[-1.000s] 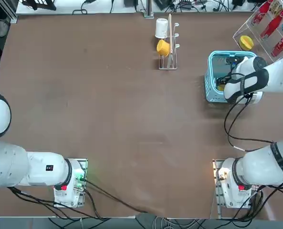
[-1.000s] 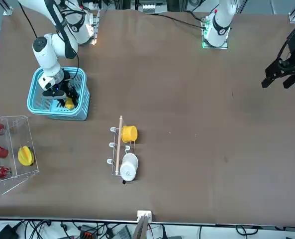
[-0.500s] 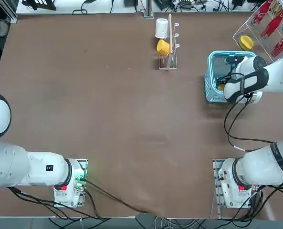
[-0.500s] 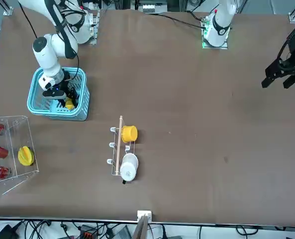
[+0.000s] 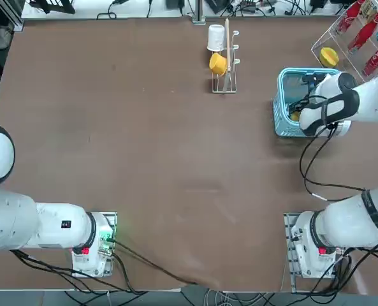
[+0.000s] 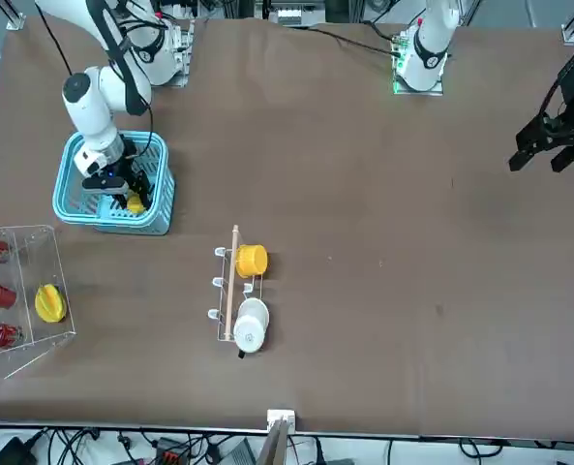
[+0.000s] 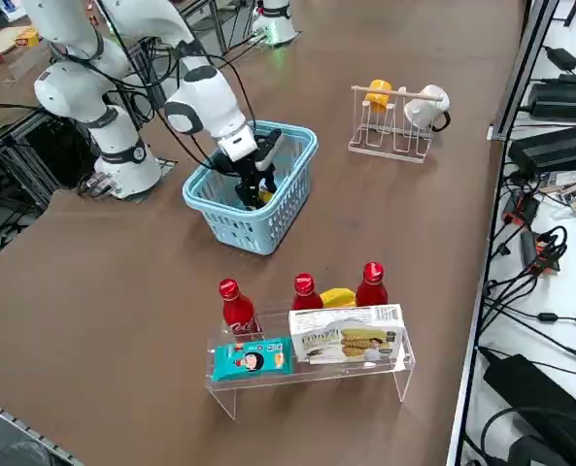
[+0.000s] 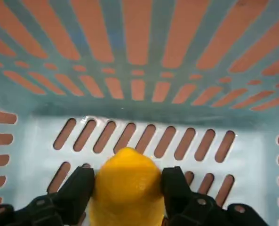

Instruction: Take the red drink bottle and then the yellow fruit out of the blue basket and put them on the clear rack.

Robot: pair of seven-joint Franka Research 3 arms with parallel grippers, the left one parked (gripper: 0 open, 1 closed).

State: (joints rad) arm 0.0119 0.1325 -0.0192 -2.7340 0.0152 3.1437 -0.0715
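In the front view, the clear rack [image 6: 15, 291] sits at the lower left edge, holding red bottles and a ringed yellow fruit [image 6: 48, 303]. Just above it at the left stands the blue basket [image 6: 112, 221]. The right gripper [image 6: 127, 197] reaches down inside it, its fingers [image 8: 78, 188] closed against both sides of the yellow fruit [image 8: 126, 188], near the basket floor.

The right arm [image 5: 367, 102] is chunky glossy white with rounded joints and dark grey bands, thin black cables looping off it, a black right gripper [image 8: 128, 188] with small screws, and a red-marked base.
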